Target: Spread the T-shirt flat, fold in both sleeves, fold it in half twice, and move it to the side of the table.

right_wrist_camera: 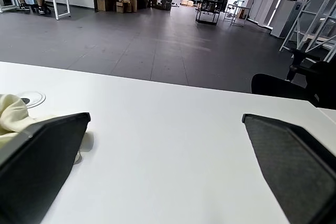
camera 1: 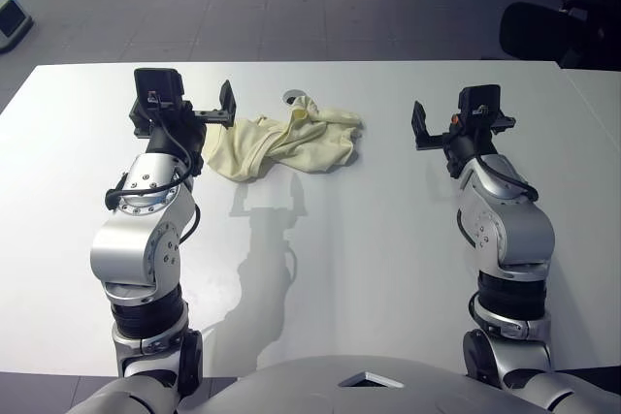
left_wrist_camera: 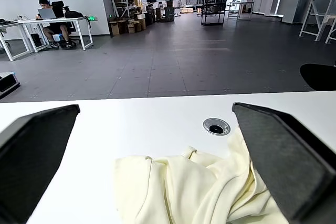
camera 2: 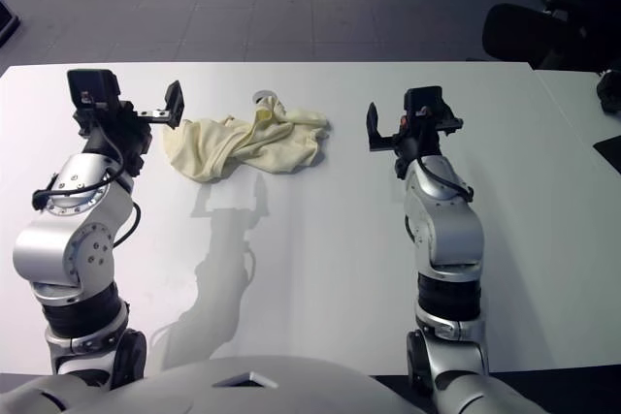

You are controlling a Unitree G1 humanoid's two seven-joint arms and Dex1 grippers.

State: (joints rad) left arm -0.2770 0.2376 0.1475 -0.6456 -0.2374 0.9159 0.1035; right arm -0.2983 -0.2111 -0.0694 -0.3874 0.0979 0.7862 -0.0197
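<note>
T-shirt (camera 1: 286, 145) crumpled, pale yellow, on white table (camera 1: 369, 239), far-centre, a bit toward robot's left
Cloth bunched in a heap w/ folds, not spread flat; round grommet (camera 1: 294, 98) in tabletop just behind it. L gripper (camera 1: 189, 111) just beside shirt's left edge, fingers spread wide, holding nothing. R gripper (camera 1: 461, 123) well apart on shirt's right side, also spread wide, empty, over bare tabletop

Head stereo pair looks down on white bench (camera 1: 320, 269), wrist cameras skim it low, all share cream T-shirt (camera 1: 281, 145).
</note>
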